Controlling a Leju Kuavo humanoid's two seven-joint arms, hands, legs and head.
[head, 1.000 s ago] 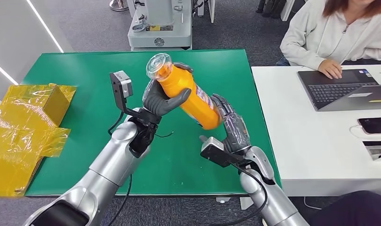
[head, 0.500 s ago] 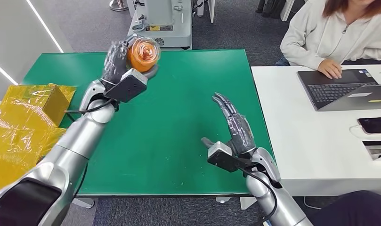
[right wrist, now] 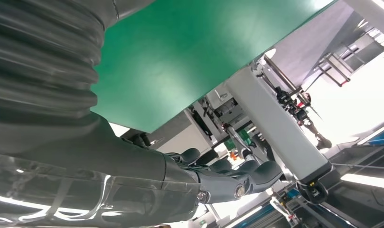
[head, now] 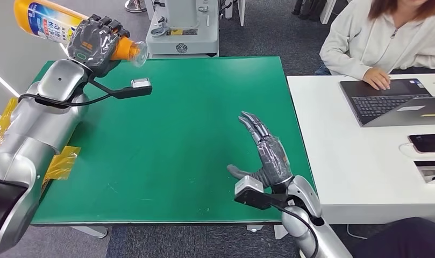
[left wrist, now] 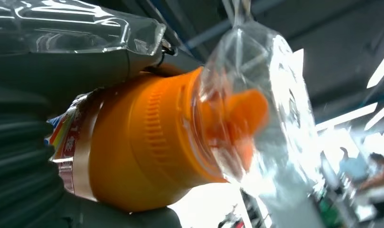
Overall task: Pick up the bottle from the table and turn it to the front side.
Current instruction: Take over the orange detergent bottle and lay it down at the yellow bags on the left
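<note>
The left hand (head: 94, 43) is raised high over the far left corner of the green table (head: 193, 123), its dark fingers (head: 105, 24) wrapped around the upper part of the orange bottle (head: 48, 21) and clamped on it. The bottle lies nearly level in that grip, well above the tabletop: its blue and yellow labelled body sticks out past the hand to the left, and its clear cap (head: 140, 52) points right and slightly down, just beyond the fingers. From the left wrist, the ribbed orange shoulder (left wrist: 147, 142) of the bottle sits against the palm, with the clear cap (left wrist: 256, 104) over an orange spout jutting free of the hand. The right hand (head: 269, 153) hovers above the near right part of the table, holding nothing, its fingers (head: 252, 124) straight and spread apart, thumb out to the side. A box wrapped in yellow tape sits on the table's left end.
</note>
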